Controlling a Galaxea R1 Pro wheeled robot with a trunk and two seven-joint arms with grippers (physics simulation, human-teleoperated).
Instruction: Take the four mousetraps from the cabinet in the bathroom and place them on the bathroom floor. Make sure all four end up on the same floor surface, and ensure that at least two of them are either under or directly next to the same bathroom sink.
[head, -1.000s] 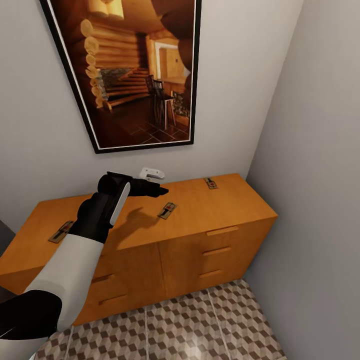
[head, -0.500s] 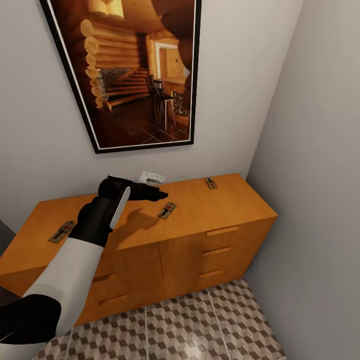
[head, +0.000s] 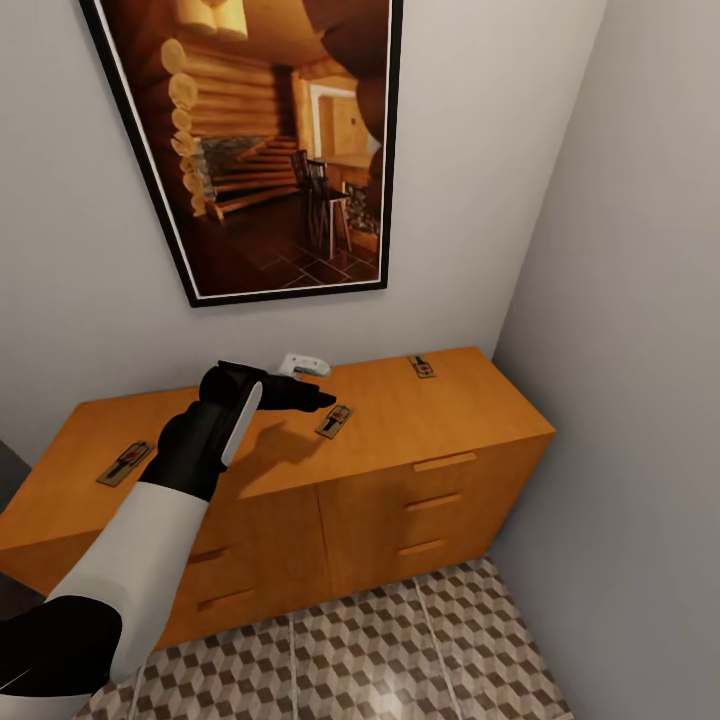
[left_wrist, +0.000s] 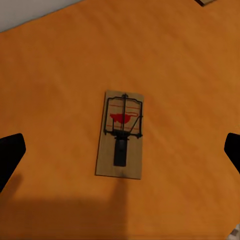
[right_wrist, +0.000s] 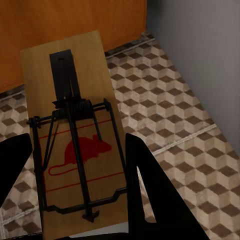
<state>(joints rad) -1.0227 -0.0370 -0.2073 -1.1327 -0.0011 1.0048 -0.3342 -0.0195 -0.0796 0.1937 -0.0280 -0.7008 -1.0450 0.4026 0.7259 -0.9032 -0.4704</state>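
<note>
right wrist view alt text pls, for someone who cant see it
A tan wooden mousetrap with black wire parts and a red mouse print sits between the two dark fingers of the right hand, close to the camera. Behind it are cube-patterned floor tiles, an orange-brown cabinet and a grey wall.

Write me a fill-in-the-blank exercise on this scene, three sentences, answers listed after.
1. The left hand hovers with its fingers spread over a mousetrap lying on top of the ____.
2. The right hand grips one mousetrap above the patterned ____.
3. The head view shows ____ mousetraps resting on the cabinet.

Answers: cabinet; floor; three
</note>
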